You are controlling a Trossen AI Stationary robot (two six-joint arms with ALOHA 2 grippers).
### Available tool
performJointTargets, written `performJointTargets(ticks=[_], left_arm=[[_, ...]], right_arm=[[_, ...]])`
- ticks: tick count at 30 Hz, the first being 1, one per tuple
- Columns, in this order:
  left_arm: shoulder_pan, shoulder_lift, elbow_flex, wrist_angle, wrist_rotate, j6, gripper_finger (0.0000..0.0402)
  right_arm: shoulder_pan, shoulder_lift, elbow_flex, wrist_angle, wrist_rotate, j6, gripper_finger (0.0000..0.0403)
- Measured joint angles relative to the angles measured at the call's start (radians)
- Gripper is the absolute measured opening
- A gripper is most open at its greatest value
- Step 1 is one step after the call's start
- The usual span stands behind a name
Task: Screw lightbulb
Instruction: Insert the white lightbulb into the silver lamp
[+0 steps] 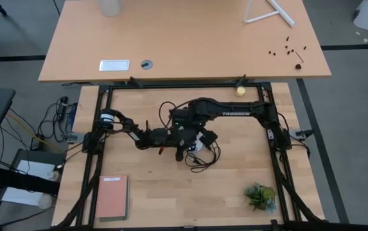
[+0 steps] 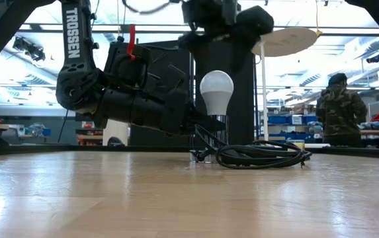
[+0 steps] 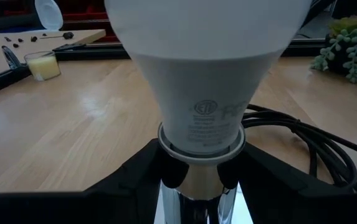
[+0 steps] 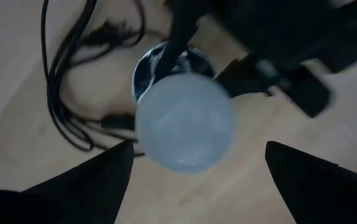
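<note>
The white lightbulb (image 2: 216,89) stands upright, base down, in a silver socket (image 3: 194,199) near the table's middle. My left gripper (image 3: 197,180) reaches in level from the table's left and is shut on the socket just below the bulb's collar. My right gripper (image 4: 198,146) hangs above the bulb (image 4: 185,121), pointing straight down and open. Its two fingers stand wide on either side of the bulb's dome and touch nothing. The socket's black cord (image 2: 262,155) lies coiled on the table to the right of the bulb in the low view. My left gripper pinches the socket's silver neck (image 3: 177,198) between its two fingers, right under the bulb's collar. The fingers come level from the table's left side. The bulb stands upright above them; the gripper hides whether the socket's foot rests on the table.
The cord loops (image 4: 60,93) lie on the wood close by the socket. A small yellowish candle in a glass sits at the far edge, a green plant (image 1: 261,196) near right and a reddish book (image 1: 112,197) near left. A person (image 2: 340,109) stands beyond the table.
</note>
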Motion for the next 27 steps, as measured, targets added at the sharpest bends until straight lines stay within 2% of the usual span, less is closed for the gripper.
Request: performJointTargets(ticks=[4,8,12,17,21,27], left_arm=[[0.000,0.000,0.000,0.000,0.000,0.000,0.0190],[0.000,0.000,0.000,0.000,0.000,0.001,0.0190],[0.000,0.000,0.000,0.000,-0.001,0.001,0.0190],[0.000,0.000,0.000,-0.001,-0.001,0.002,0.0190],[0.000,0.000,0.000,-0.003,-0.001,0.004,0.0190],[0.000,0.000,0.000,-0.003,-0.001,0.005,0.0190]], right_arm=[[0.015,0.000,-0.070,0.001,0.024,-0.082,0.0371],[0.036,0.000,-0.135,0.086,0.077,-0.142,0.0371],[0.042,0.000,-0.184,0.173,0.049,-0.119,0.0371],[0.042,0.000,-0.241,0.182,0.030,-0.101,0.0368],[0.036,0.001,-0.260,0.192,0.029,-0.033,0.0339],[0.014,0.001,-0.264,0.224,-0.029,0.028,0.0267]])
